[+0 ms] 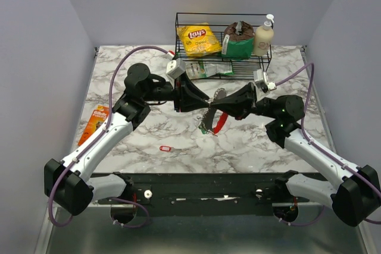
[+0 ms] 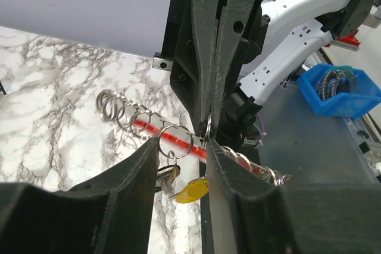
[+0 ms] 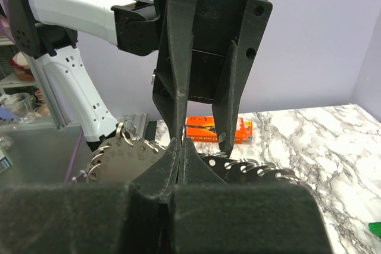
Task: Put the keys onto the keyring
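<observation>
**Top view.** Over the middle of the grey-veined marble surface (image 1: 149, 135) the left hand (image 1: 206, 105) and right hand (image 1: 216, 109) meet tip to tip. A red oval loop (image 1: 221, 122) and a green tag (image 1: 205, 127) hang beneath them. A small red label tag (image 1: 165, 148) lies alone nearer the arm bases; it is too small to tell whether a key is attached. An orange razor pack (image 1: 95, 120) sits at the left edge, its print unreadable. At the back, a black wire rack (image 1: 178, 28) holds a yellow bag printed "Lay's" (image 1: 199, 38), a dark green pouch (image 1: 238, 49) and a cream pump bottle (image 1: 263, 38).

**Left wrist.** The keyring (image 2: 175, 141), a thin steel loop, hangs in the air between the left hand's coarse black fingers (image 2: 137, 194). These stand narrowly apart and are not closed on it. From above, the right hand's fingers come down pressed together, pinching the keyring's edge. A chain of wire rings (image 2: 122, 106) trails off behind it. Below it dangle a dark metal key (image 2: 168, 173) and a yellow tag (image 2: 191, 190). A blue plastic bin (image 2: 339, 90) stands off the surface.

**Right wrist.** The right hand's fingers lie flat together with no gap. Beside them is a silvery-grey flat piece (image 3: 119, 159), disc-shaped, with small rings along its rim.
</observation>
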